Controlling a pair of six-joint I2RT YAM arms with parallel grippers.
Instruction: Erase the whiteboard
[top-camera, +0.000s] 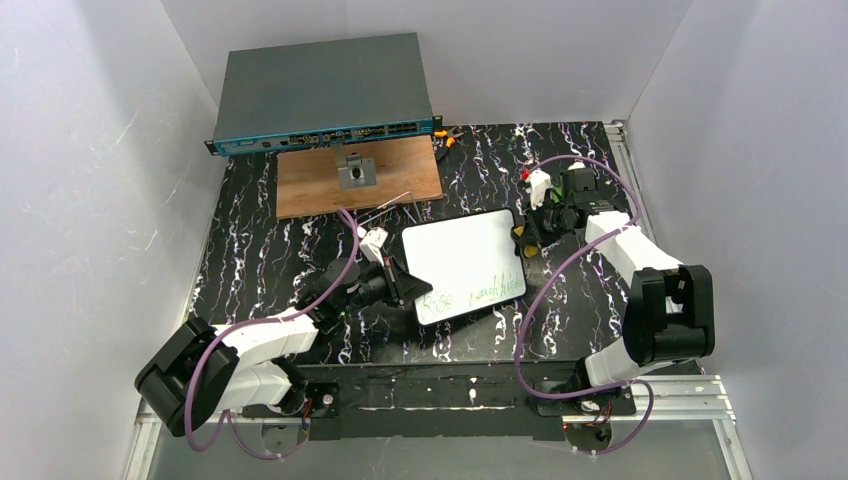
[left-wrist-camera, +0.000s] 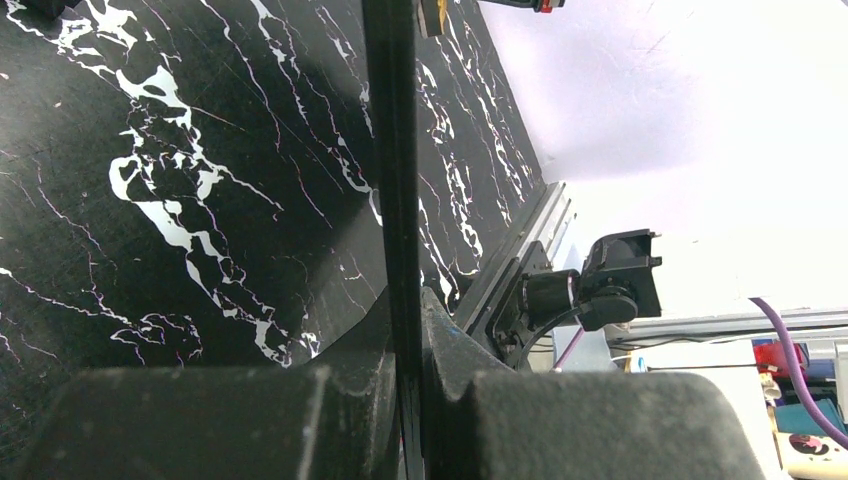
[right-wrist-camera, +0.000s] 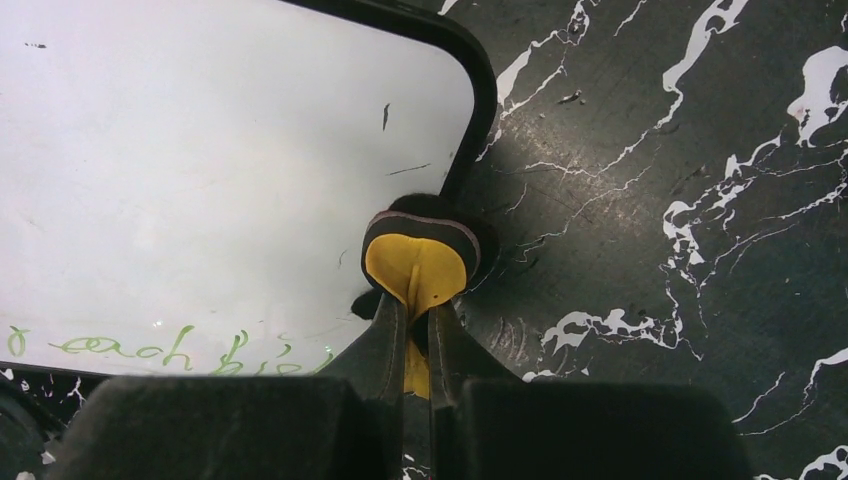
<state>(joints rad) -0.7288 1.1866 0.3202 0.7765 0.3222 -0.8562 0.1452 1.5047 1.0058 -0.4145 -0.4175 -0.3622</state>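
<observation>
Table (top-camera: 250, 260): black marbled top, looks slick. The whiteboard (top-camera: 462, 258) lies near the table's middle, skewed to its edges. Green writing (top-camera: 470, 292) runs along the side that faces the near edge.

My left claw (top-camera: 403, 284): clenched on the whiteboard's thin black rim, on the side toward the table's left edge. The wrist view shows the rim pinched edge-on between the fingers, and the bite is narrow.
Risk 1: a hard wipe levers the board about this single pinch, and it swivels or slides out. I cannot tell whether that side is raised off the table.

My right claw (right-wrist-camera: 415, 335): clenched on the yellow eraser (right-wrist-camera: 416, 262), pinching it across its middle. The felt face sits at the rim toward the table's right edge, close to a rounded corner, partly on white and partly over the rim.
Risk 2: pushed sideways, the eraser twists in the fingers, or catches the rim's lip and pops free.
Risk 3: with too little pressure the felt skates and leaves ink; with too much it loads the left pinch.

One end of the writing is close to the eraser, and the other lies near my left claw.
Risk 4: sweeping toward it brings the two claws together, and fingers or the purple cable (top-camera: 345, 258) may knock.

Dark specks (right-wrist-camera: 386, 116) near the eraser: likely missed if I go straight for the green.
</observation>
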